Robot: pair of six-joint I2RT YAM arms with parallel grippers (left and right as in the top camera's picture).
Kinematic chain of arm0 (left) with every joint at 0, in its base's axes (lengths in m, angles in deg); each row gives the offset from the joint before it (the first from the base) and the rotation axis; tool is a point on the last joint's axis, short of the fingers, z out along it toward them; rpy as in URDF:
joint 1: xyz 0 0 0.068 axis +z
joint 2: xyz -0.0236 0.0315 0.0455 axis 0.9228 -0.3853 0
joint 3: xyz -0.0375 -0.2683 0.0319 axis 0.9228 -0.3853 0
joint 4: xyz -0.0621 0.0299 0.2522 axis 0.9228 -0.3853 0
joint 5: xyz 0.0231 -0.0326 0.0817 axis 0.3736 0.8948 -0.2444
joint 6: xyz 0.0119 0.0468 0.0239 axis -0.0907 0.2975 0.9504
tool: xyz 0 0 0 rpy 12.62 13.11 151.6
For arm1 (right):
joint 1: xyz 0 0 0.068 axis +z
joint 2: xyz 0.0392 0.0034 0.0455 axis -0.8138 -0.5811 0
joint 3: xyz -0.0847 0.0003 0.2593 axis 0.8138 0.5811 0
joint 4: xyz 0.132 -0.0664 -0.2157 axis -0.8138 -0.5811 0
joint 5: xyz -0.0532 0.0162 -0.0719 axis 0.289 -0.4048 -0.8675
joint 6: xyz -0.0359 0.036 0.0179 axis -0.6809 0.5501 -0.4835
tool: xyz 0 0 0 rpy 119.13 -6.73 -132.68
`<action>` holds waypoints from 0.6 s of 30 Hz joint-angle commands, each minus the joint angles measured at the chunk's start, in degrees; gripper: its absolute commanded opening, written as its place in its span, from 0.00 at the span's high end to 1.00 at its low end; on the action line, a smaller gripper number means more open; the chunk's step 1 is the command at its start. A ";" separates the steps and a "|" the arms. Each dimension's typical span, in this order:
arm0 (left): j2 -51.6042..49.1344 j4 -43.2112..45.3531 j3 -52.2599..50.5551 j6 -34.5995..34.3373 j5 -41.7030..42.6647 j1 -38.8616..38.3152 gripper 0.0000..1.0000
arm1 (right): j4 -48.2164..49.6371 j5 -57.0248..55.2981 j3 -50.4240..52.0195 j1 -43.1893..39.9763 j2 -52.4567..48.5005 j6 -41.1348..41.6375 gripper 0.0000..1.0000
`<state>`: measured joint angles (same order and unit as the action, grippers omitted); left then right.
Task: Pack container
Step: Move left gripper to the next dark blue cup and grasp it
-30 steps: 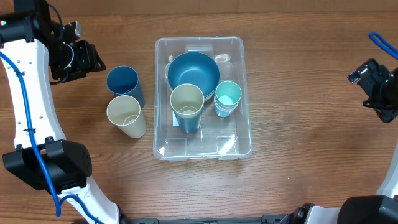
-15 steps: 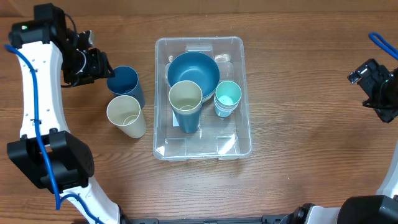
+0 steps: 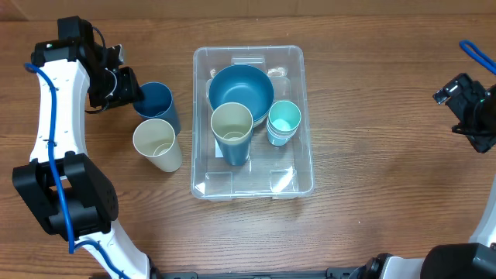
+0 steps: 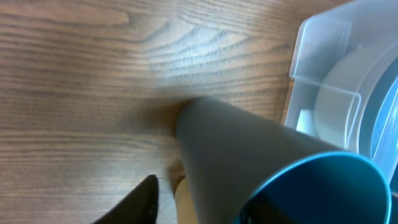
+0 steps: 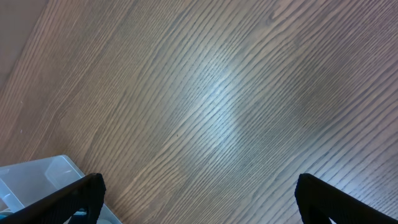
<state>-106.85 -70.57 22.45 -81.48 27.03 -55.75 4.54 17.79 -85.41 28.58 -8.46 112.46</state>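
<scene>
The container [image 3: 308, 147] is a large clear bin at the table's middle; its corner also shows in the left wrist view [image 4: 323, 68] and the right wrist view [image 5: 37, 180]. It holds a blue bowl [image 3: 240, 87], an upright cream-lined cup [image 3: 232, 128] and stacked teal cups [image 3: 284, 118]. A dark blue cup [image 3: 155, 101] and a cream cup [image 3: 157, 141] stand left of the bin. My left gripper [image 3: 130, 89] is open at the dark blue cup's [image 4: 261, 162] left side; both fingers show. My right gripper [image 3: 463, 105] is open and empty at the far right [image 5: 199, 205].
A blue cable loop [image 3: 477, 56] lies at the far right edge. Bare wood table [image 3: 387, 178] lies between the bin and the right arm.
My left gripper has moved right, up to the dark blue cup. The cream-lined cup in the bin shifted slightly. The right arm has not moved.
</scene>
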 commanded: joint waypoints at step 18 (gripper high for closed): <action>0.52 9.20 -0.63 -8.76 -1.16 -0.92 0.91 | 0.17 -0.04 -0.57 -0.17 0.31 0.24 0.00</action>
<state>-106.85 -61.54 22.21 -88.98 25.96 -56.12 4.51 17.79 -85.41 28.58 -8.46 112.44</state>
